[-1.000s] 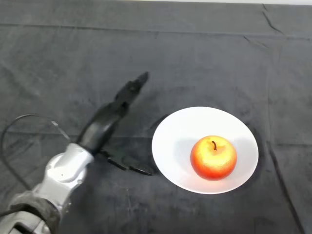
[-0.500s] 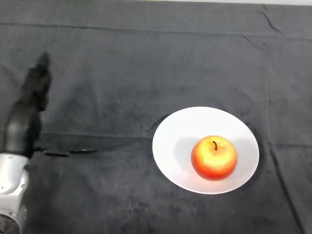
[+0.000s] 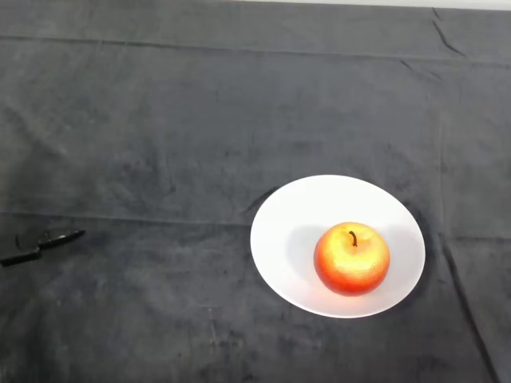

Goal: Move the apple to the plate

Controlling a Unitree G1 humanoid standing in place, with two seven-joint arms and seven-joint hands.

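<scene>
One glossy round apple (image 3: 352,258) sits on the smooth white plate (image 3: 279,231) — hand (image 3: 49,239) a black sliver, grip impossible to tell

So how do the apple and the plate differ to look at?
The apple is round and red-orange with yellow patches, while the plate is flat and plain white. The apple is much the smaller and sits upright on the plate, stem up, toward its near right side; the plate lies directly on the dark cloth. The apple has a dark stem; the plate has no markings. Both look round from above.
</scene>
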